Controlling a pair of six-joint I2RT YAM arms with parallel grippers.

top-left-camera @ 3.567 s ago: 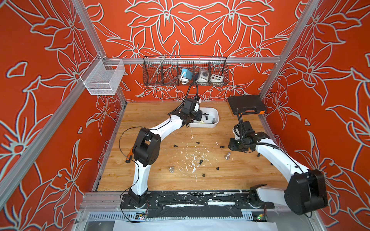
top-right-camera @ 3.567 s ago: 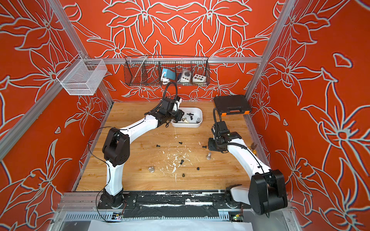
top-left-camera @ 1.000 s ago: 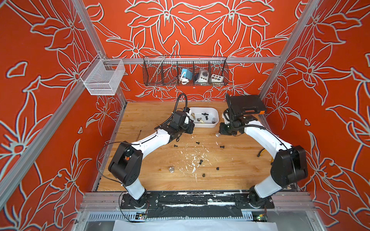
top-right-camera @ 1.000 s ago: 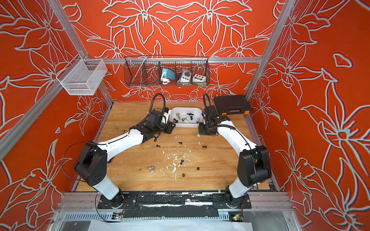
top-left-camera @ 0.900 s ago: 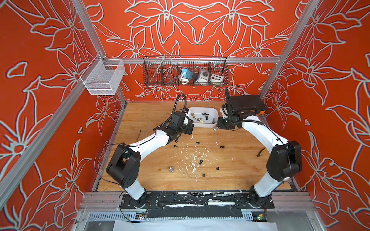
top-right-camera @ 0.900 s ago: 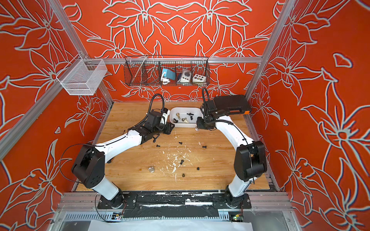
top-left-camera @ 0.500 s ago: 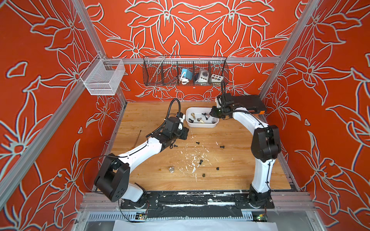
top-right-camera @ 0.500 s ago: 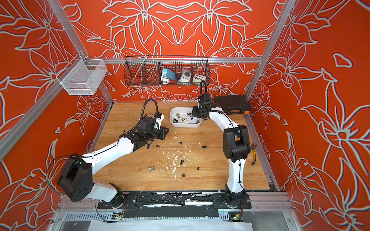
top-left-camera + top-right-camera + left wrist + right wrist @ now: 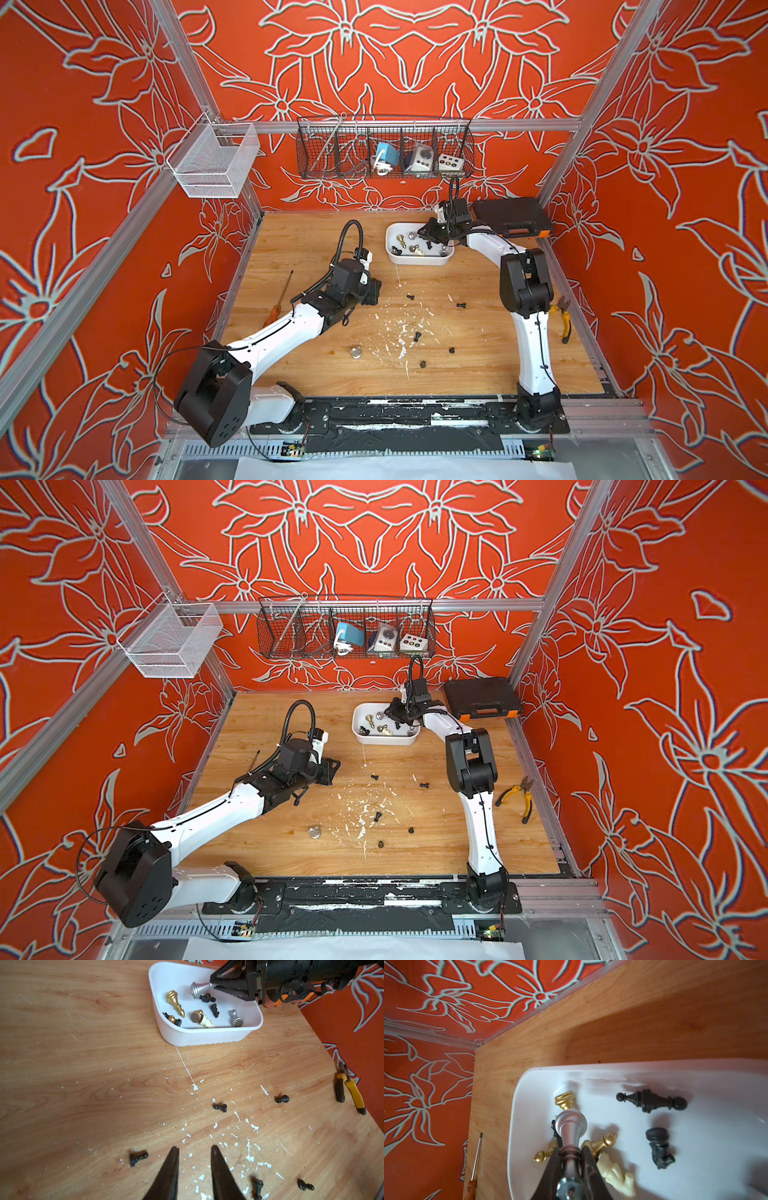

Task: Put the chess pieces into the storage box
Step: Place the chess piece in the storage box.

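The white storage box (image 9: pixel 417 262) (image 9: pixel 203 1036) stands at the back of the wooden table. In it lie gold (image 9: pixel 174 1001), cream (image 9: pixel 205 1021), silver and small black chess pieces. Just above its inside, my right gripper (image 9: pixel 420 235) (image 9: pixel 569 1150) is shut on a silver chess piece (image 9: pixel 198 989) (image 9: pixel 571 1126), held near its top with the base pointing away. My left gripper (image 9: pixel 376 291) (image 9: pixel 194 1148) hovers open and empty over the table's middle. Several black pieces (image 9: pixel 138 1158) (image 9: pixel 220 1107) (image 9: pixel 417 336) and one silver piece (image 9: pixel 355 352) lie loose on the table.
An orange-handled screwdriver (image 9: pixel 282 297) lies by the left wall and yellow pliers (image 9: pixel 563 318) by the right wall. A black case (image 9: pixel 511 216) sits at the back right, beside the box. Wire baskets (image 9: pixel 384 151) hang on the back wall. White flecks mark the wood.
My right gripper has carried the silver piece from the table's right middle, well in front of the box, to over its inside. My left arm has drawn back from the box's left side towards the middle of the table.
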